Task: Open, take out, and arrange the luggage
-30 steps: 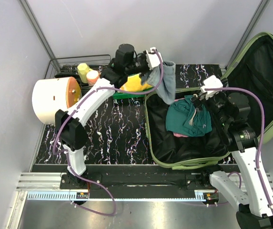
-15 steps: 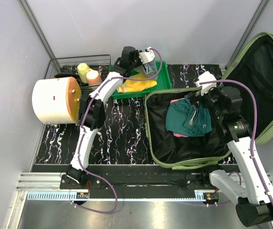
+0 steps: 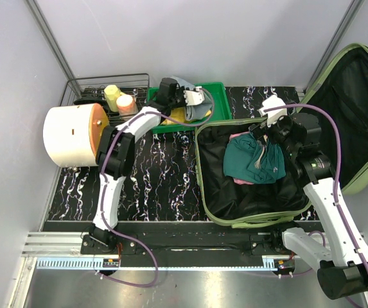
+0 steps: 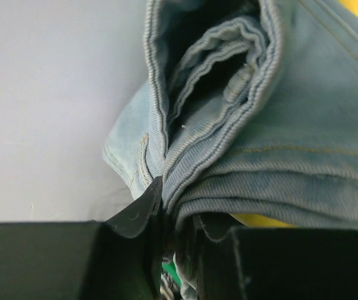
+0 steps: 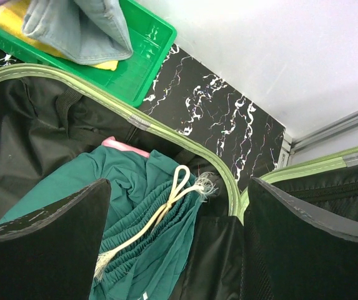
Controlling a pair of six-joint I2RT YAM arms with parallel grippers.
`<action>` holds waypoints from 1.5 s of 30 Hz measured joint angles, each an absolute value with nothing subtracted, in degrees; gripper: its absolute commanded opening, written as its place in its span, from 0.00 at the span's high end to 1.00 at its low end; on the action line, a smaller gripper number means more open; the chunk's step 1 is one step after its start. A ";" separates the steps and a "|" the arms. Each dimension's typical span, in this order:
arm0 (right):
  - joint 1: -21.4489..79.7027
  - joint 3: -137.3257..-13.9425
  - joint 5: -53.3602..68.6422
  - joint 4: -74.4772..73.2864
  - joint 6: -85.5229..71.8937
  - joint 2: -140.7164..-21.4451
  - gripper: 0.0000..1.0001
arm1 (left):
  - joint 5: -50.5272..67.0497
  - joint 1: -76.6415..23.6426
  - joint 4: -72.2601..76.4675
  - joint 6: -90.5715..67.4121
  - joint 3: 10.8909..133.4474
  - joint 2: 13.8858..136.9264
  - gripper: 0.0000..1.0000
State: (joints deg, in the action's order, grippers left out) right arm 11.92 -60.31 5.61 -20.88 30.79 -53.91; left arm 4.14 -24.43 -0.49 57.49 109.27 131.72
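Observation:
The luggage (image 3: 204,192), a pale olive-green suitcase, lies open on the right with its lid (image 3: 363,96) leaning back. On its black lining lies a teal garment (image 3: 251,160) with a white drawstring (image 5: 166,209), and a pink item (image 5: 125,147) peeks out beneath it. My right gripper (image 3: 268,133) hovers open above the teal garment's back edge, nothing between its fingers (image 5: 54,231). My left gripper (image 3: 193,102) is shut on a folded light-blue denim garment (image 4: 278,125), which rests over the green tray (image 3: 221,102) on a yellow cloth (image 3: 178,115).
A white cylinder with an orange face (image 3: 71,135) stands at the left. Behind it a wire rack (image 3: 100,86) holds a yellow bottle (image 3: 112,95) and an orange-capped one (image 3: 125,102). Grey walls close the back and both sides. The tabletop is black marble pattern (image 3: 158,173).
My left arm has carried the denim garment from above the luggage's back-left corner leftward and down onto the green tray. My right gripper has shifted slightly back and left over the teal garment.

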 measured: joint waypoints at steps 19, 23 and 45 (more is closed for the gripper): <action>11.92 -59.53 7.03 -20.86 31.20 -52.77 0.00 | 22.98 -18.85 -50.41 80.53 119.98 125.36 0.13; 11.92 -59.53 7.03 -20.86 31.18 -52.73 0.00 | 26.24 -18.85 -52.05 74.63 124.57 123.98 0.13; 11.92 -59.55 6.94 -20.86 28.60 -55.59 0.00 | 24.18 -25.08 -26.13 17.06 132.42 139.74 0.25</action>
State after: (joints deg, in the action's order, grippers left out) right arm 11.92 -59.55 6.94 -20.86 28.60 -55.59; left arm 24.18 -25.08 -26.13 17.06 132.42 139.74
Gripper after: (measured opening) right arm 0.994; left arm 0.769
